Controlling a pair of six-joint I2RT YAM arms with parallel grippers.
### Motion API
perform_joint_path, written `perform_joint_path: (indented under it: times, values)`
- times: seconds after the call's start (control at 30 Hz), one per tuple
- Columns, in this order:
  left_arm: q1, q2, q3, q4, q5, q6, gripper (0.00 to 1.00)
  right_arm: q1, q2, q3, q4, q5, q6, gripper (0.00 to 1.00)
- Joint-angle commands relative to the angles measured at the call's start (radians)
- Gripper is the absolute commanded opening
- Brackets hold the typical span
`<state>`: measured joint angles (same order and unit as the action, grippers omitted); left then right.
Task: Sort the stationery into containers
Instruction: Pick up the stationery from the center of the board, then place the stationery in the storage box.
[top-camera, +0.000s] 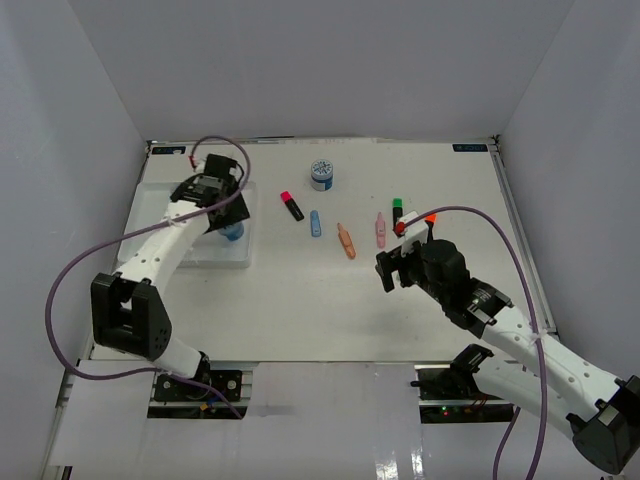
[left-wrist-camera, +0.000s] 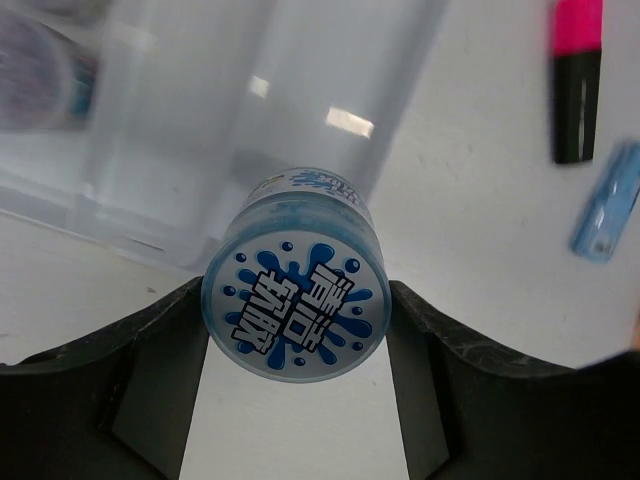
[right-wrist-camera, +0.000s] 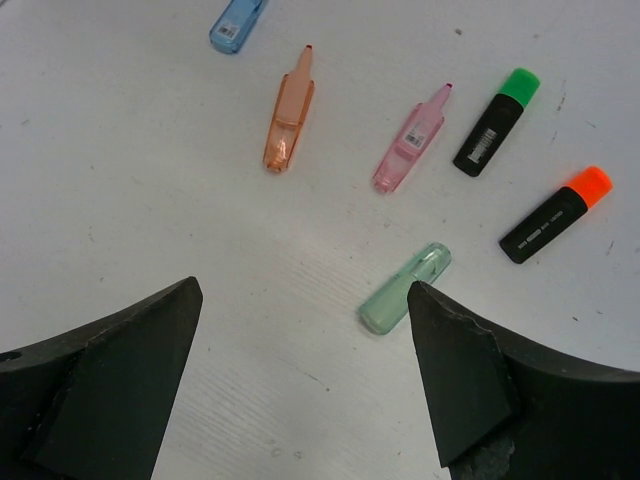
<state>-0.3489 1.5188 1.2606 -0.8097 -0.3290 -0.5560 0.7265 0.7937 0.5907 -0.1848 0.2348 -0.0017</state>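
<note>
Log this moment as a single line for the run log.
left gripper: shut on blue jar at tray | right gripper: open over green marker

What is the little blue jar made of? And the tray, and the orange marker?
Blue-lidded jar: probably plastic, with a see-through pale blue wall and a glossy printed label on top.
Tray: looks like smooth, milky plastic; light glints off its walls.
Orange marker: likely clear tinted plastic, since the table seems to show through it.
</note>
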Motion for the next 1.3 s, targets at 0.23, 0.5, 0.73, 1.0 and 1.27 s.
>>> perform_joint_path:
  times: [0.23, 0.5, 0.73, 1.0, 1.27]
  values:
    - [0.525, 0.108, 0.361, 0.003, 0.021, 0.133, 0.48, -0.004, -0.047, 0.018, 0.007, -0.156, 0.019, 0.9]
    - [0.66, 0.371, 0.588, 0.029, 0.063, 0.12, 0.5, -0.004, -0.071, -0.009, 0.01, -0.186, 0.019, 0.9]
    - [0.677, 0.584, 0.756, 0.052, 0.084, 0.108, 0.5, -0.002, -0.018, -0.005, 0.013, -0.187, 0.006, 0.9]
    - [0.679, 0.725, 0.818, 0.095, 0.074, 0.111, 0.5, -0.004, 0.021, -0.002, 0.013, -0.166, 0.006, 0.9]
    - [0.679, 0.736, 0.81, 0.103, 0.104, 0.108, 0.78, -0.004, 0.052, 0.008, 0.01, -0.169, 0.006, 0.9]
